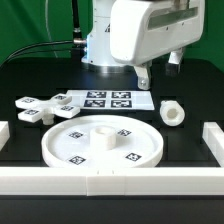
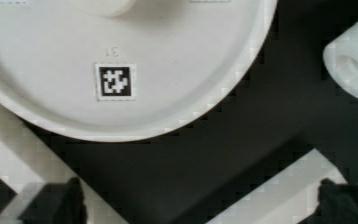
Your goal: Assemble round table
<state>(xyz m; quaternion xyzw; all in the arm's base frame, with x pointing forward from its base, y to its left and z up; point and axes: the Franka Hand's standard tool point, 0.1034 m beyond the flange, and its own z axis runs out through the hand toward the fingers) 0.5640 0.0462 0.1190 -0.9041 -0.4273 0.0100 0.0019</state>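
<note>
The large rimmed round disc (image 1: 103, 140) lies flat at the front middle of the table, with square tags on it. It fills much of the wrist view (image 2: 123, 60). The cross-shaped piece (image 1: 42, 107) lies at the exterior view's left. The short cylindrical leg (image 1: 172, 113) lies at the exterior view's right of the disc and shows blurred in the wrist view (image 2: 354, 60). My gripper (image 1: 143, 75) hangs above the table at the exterior view's right of the disc, touching nothing. In the wrist view the gripper (image 2: 197, 205) is open and empty, with its dark fingertips (image 2: 60, 200) wide apart.
The marker board (image 1: 105, 99) lies behind the disc. White border rails run along the front (image 1: 110, 180), the exterior view's left (image 1: 4, 135) and the exterior view's right (image 1: 212, 138). A rail shows as a white band in the wrist view (image 2: 274, 190).
</note>
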